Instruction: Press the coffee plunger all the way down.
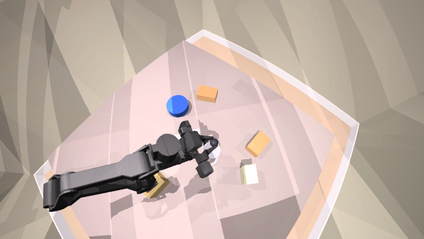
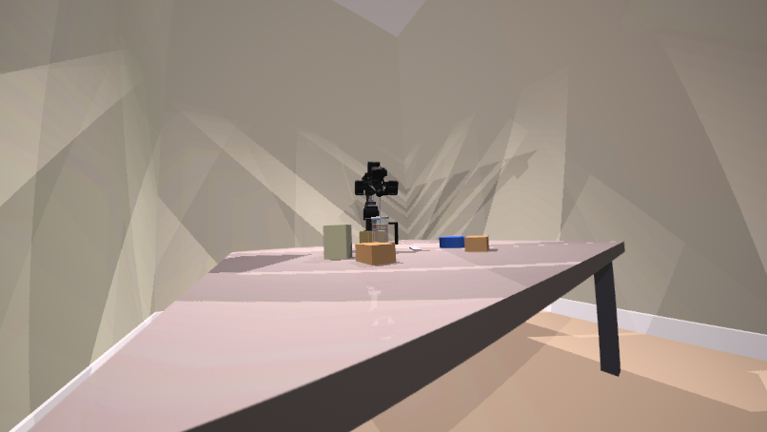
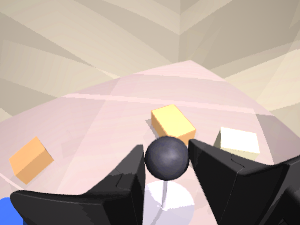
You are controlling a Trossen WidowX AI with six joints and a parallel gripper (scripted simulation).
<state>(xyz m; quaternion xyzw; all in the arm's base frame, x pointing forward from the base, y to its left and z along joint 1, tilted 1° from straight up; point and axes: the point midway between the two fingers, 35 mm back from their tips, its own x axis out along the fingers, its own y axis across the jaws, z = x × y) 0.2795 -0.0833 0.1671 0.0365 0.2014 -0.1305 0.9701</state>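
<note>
The gripper is clamped on the dark plunger knob, 1 finger on each side, above the coffee press, which stands upright near the table's middle.

- Coffee press: clear glass cylinder, dark side handle, upright on surface.
- Plunger knob: dark sphere on thin rod, pinched between claw fingers.
</note>
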